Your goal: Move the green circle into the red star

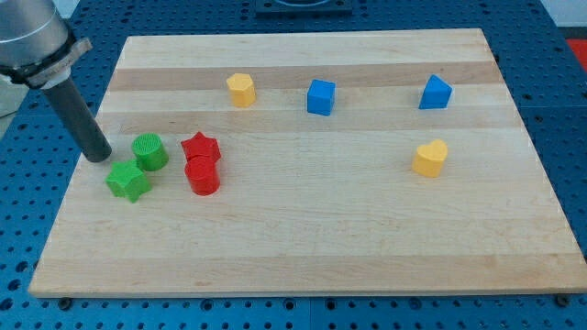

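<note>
step: lining up behind green cylindrical circle block (149, 151) near left edge | tip (98, 156) just left of it, bare rod, no fingers | next: push right into red star block (200, 147)

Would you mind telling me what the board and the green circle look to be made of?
The board looks like pale wood with a smooth finish: grain and plank stripes show. The green circle looks like matte plastic, evenly coloured with a ridged top, though that is uncertain.
</note>
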Robot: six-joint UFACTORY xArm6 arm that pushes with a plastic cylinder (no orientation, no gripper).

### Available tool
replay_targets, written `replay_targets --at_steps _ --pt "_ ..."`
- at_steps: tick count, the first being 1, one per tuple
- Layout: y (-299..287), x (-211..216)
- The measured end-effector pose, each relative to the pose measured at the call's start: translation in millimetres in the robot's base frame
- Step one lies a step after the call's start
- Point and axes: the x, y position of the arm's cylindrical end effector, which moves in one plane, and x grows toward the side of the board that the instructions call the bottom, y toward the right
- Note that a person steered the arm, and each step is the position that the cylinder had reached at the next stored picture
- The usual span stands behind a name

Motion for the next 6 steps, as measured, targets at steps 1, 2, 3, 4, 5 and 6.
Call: replay_targets --at_steps 1,2,3,4,5,6 --pt "26 -5" --pt "40 -9" --pt "59 -9" --pt "58 -9" --pt "-24 -9" --pt "-37 -9"
